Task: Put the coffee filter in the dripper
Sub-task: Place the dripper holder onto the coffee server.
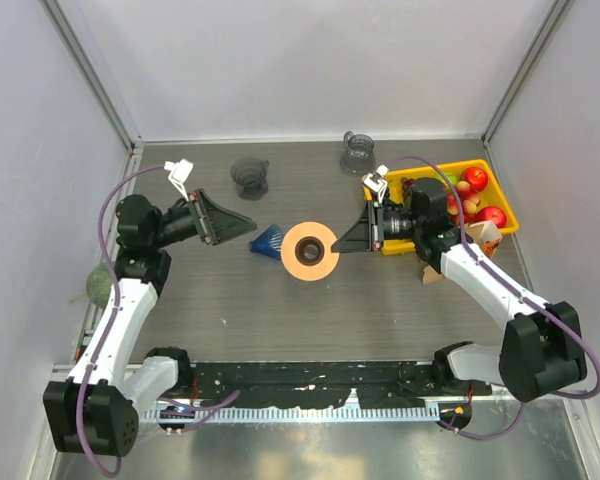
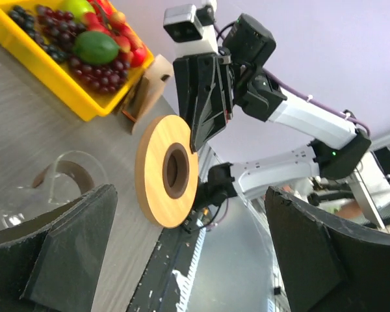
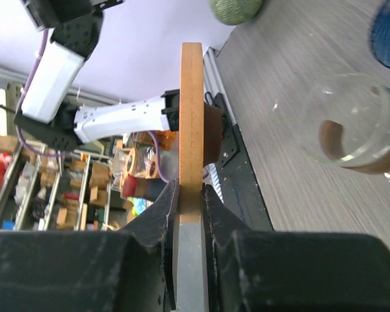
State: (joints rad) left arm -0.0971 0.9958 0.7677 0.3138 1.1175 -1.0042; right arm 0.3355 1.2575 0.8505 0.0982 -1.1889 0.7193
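A: How much of the task can be counted as done?

B: Only the pick-up. The dripper (a flat wooden ring with a dark brown core is taken to be it) is clenched by its rim in the right tool [image 1: 340,243], one finger pressed on each face. It seems to be held clear of the bench [image 1: 280,330]. Nothing is seated yet. The blue cone beyond the ring is not touched

A: And the left tool?

B: The left tool [image 1: 248,225] is released, its fingers spread wide with nothing between them, and it is aimed at the dripper from the opposite side. A blue cone [image 1: 270,240] lies just ahead of its tips, between them and the dripper. What it is cannot be told

A: Which way is the dripper pointed?

B: No long axis can be given, the ring being round. Its plane lies about level with the bench and runs straight out ahead of the right tool's fingertips, so it is seen edge-on from the right wrist. The hole's axis is set up and down, across the grip, and the brown core bulges from the face turned toward the bench. Picking up the filter, lining it up over the dripper's mouth and lowering it are all left to be done
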